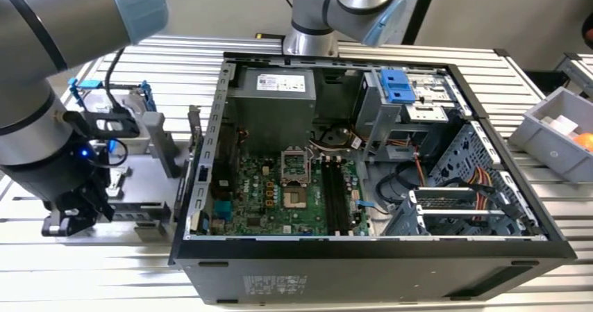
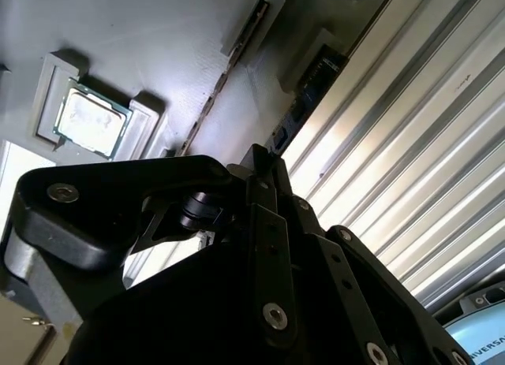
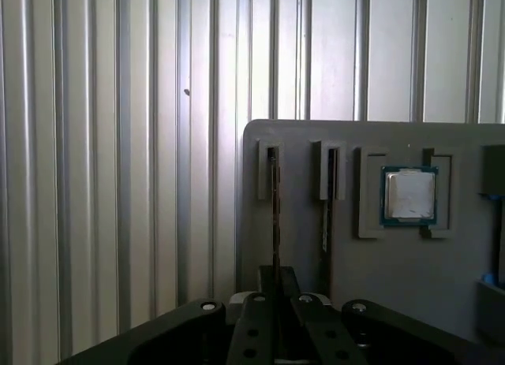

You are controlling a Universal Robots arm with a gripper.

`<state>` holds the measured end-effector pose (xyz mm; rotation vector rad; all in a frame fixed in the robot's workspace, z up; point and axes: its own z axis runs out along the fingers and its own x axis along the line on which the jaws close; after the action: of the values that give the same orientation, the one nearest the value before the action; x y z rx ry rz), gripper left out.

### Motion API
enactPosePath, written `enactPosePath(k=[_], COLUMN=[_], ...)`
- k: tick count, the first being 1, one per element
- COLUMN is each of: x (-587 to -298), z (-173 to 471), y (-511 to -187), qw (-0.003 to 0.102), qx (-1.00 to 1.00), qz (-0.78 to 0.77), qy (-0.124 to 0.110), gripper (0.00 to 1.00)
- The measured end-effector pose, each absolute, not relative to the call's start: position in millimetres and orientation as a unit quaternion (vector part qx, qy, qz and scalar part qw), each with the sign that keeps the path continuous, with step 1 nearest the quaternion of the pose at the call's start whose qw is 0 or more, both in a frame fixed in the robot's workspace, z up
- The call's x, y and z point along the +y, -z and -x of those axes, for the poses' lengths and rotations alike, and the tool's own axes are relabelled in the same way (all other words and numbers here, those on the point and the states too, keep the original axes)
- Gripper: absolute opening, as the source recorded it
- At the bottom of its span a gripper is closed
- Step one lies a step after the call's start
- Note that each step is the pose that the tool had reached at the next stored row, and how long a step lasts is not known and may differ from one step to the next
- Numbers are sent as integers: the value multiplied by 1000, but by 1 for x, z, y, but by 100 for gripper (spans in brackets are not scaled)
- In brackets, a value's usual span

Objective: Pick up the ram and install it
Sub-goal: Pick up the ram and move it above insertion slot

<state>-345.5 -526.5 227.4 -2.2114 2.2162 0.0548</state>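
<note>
First wrist view, claw (image 3: pixel 277 272) gripping ram (image 3: pixel 274 207)

Setting: a robotics lab bench or assembly test cell, not a home or an office.

Evidence:
- The work surface is a ribbed silver aluminium-profile table (image 1: pixel 83 277).
- A grey industrial robot arm with pale blue joint caps (image 1: pixel 37 124) stands over the table.
- An opened black desktop computer case (image 1: pixel 371 270) lies on its side on the table, its green motherboard (image 1: pixel 269 194) exposed.
- Beside the case, at the exterior view's left, is a grey moulded parts fixture (image 3: pixel 410 302) with slots and recesses. A small square silver chip (image 3: pixel 409 195) sits in one recess.
- A grey plastic bin (image 1: pixel 556 128) stands at the exterior view's right.
</note>
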Motion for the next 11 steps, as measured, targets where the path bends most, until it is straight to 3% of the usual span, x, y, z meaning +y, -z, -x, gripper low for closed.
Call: enactPosePath(k=[11], x=[-527], z=[346], y=[-235], qw=[5], qx=[708], qz=[706], qy=[-17], gripper=[0])
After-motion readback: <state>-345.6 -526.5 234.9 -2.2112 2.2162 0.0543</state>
